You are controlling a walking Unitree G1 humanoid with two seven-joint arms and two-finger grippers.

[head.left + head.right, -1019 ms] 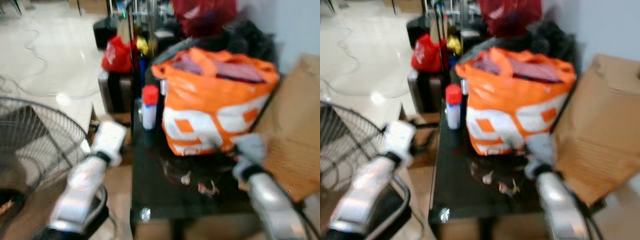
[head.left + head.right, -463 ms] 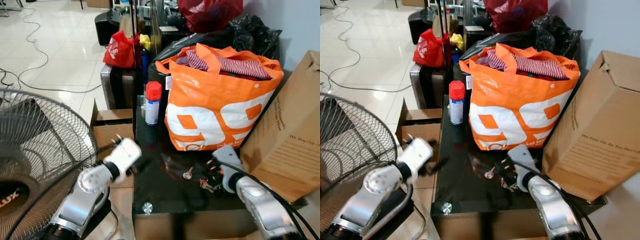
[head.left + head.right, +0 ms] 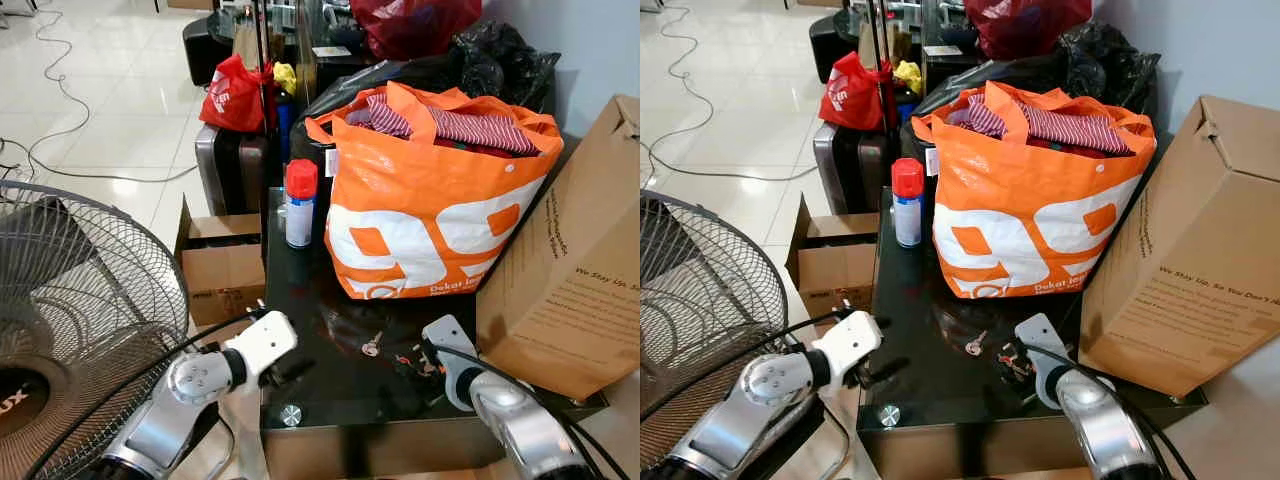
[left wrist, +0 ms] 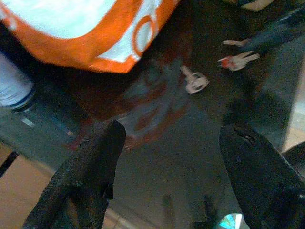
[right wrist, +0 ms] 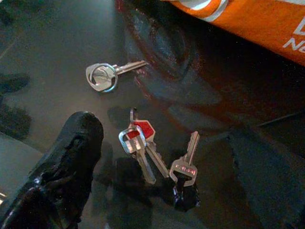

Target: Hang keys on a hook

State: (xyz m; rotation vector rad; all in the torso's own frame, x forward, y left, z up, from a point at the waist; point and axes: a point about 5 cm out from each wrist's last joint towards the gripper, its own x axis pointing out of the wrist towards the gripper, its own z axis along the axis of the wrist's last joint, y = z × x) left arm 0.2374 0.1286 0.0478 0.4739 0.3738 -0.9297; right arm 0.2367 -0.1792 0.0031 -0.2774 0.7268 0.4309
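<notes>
Two big white "9"s mark the orange bag (image 3: pixel 1035 215); the cardboard box (image 3: pixel 1185 250) reads "We Stay Up". Both end effectors, left (image 4: pixel 171 176) and right (image 5: pixel 157 157), hover spread over the black surface (image 3: pixel 915 330), keys (image 5: pixel 157 157) beneath the right.

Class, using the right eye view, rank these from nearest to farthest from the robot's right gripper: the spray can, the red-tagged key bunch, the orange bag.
1. Red-tagged key bunch, right at the right gripper, on the black table.
2. Orange bag, standing just behind.
3. Spray can, at the table's far left.
</notes>
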